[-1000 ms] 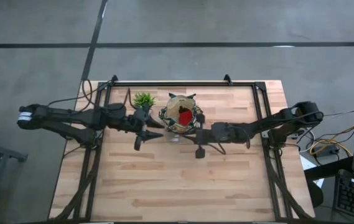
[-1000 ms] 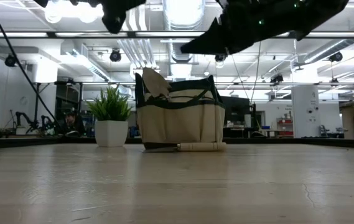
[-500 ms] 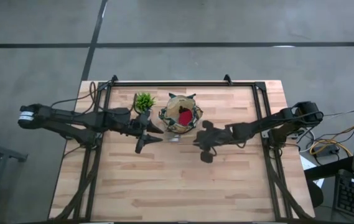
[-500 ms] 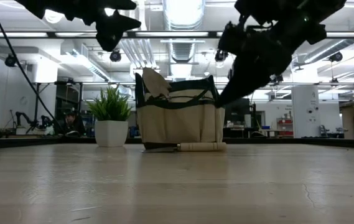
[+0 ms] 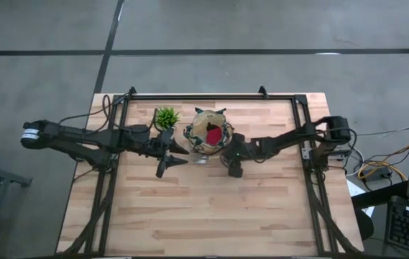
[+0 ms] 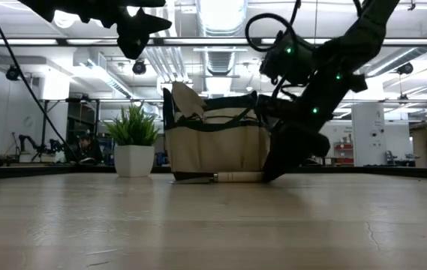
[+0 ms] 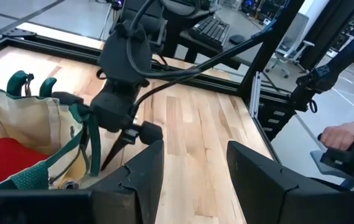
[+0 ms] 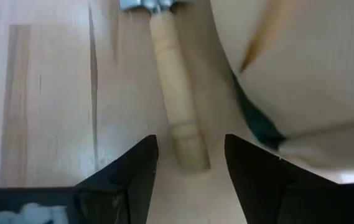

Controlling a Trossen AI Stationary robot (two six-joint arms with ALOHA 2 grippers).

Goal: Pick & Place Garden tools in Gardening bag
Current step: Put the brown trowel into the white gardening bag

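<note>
A: Fig. key, pls. Where's the tool to be picked?

B: 1 trowel lies flat on the worktop, just beside the gardening bag, on the bag's near side in the low view. Pale wooden handle points toward the right gripper; metal ferrule sits at the far end. Blade mostly out of shot.

A: Right gripper status?

B: Low, near the worktop, jaws parted w/ nothing between them yet. Handle end lies in line w/ the gap, just ahead of the fingertips.

A: Left gripper?

B: Left gripper hangs high beside the bag, jaws apart, holding nothing. A waiting arm.

A: How should the trowel handle?

B: Judgement only: light, stiff, no give. Round smooth wood may roll or slip sideways if pinched off-centre. Best hold is across the handle mid-length, approx. where it is thickest, not on the ferrule.

A: Risks?

B: Bag wall is soft fabric and lies close to the handle; 1 finger may snag it or its dark trim. Bag already holds a red item and other tools, so room inside looks limited.

A: The plant?

B: Potted plant stands on the bag's other side, apart from the trowel. Not part of the task.
</note>
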